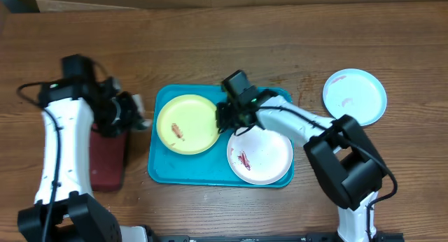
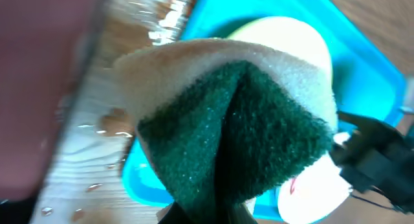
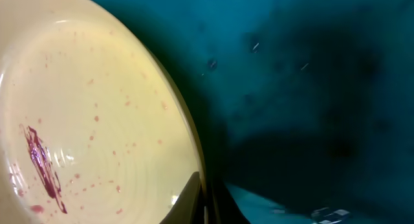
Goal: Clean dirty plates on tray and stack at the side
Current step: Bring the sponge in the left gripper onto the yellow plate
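Pinching lime green plate (image 1: 183, 124) rim, right hand (image 1: 225, 118); left hand (image 1: 134, 113) clasps sponge (image 2: 239, 120).

The sponge (image 2: 239, 120) is filling my left wrist view, hiding most of the fingers of my left gripper (image 1: 134, 115) and covering most of the lime green plate (image 2: 284, 36). The dark red tray (image 2: 39, 75) is blurring at the left edge, and the bottom edge is cutting off the white plate (image 2: 310, 195). Overhead, my right gripper (image 1: 222, 119) is showing with its jaws closed.
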